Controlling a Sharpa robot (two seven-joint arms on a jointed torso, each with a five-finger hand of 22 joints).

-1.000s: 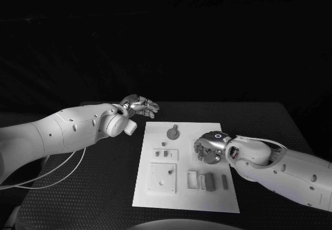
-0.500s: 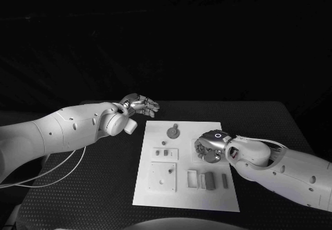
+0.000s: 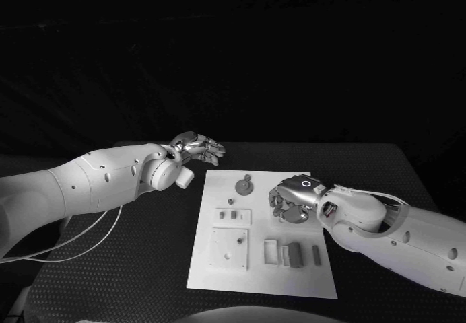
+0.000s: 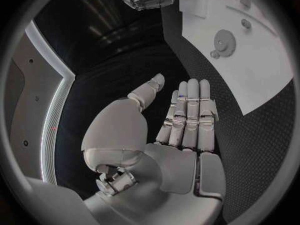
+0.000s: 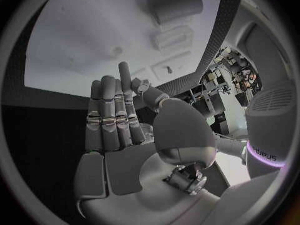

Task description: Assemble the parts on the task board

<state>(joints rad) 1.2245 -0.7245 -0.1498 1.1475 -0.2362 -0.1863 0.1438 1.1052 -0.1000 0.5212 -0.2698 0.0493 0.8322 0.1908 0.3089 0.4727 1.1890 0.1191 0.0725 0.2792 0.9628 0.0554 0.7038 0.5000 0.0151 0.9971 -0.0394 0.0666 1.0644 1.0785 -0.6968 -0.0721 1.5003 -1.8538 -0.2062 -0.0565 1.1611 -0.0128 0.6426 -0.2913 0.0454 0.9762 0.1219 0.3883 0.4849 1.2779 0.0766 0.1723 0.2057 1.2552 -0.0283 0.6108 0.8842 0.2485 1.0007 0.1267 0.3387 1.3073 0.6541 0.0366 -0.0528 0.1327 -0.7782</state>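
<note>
The white task board (image 3: 254, 272) lies mid-table. A grey gear (image 3: 243, 184) sits near its far end, with a small peg (image 3: 230, 201) just below. Nearer me are a small block (image 3: 231, 216), a square plate (image 3: 228, 249) and a row of upright rectangular pieces (image 3: 294, 254). My right hand (image 3: 291, 200) hovers over the board's right side, beside the gear, fingers bent and holding a small piece between thumb and index finger. My left hand (image 3: 199, 149) hangs off the board's far left corner, palm flat, fingers extended and empty (image 4: 187, 117). The left wrist view shows the gear (image 4: 223, 37) and the board (image 4: 262, 70).
The black table (image 3: 126, 269) surrounds the board on all sides. A white cable (image 3: 83, 242) loops under my left arm over the table's left part. The right wrist view shows a dark block (image 5: 178, 6) and a pale frame (image 5: 176, 36) on the board (image 5: 75, 35).
My right hand has shifted a little away from me along the board's right side, toward the gear. The left hand has stayed put.
</note>
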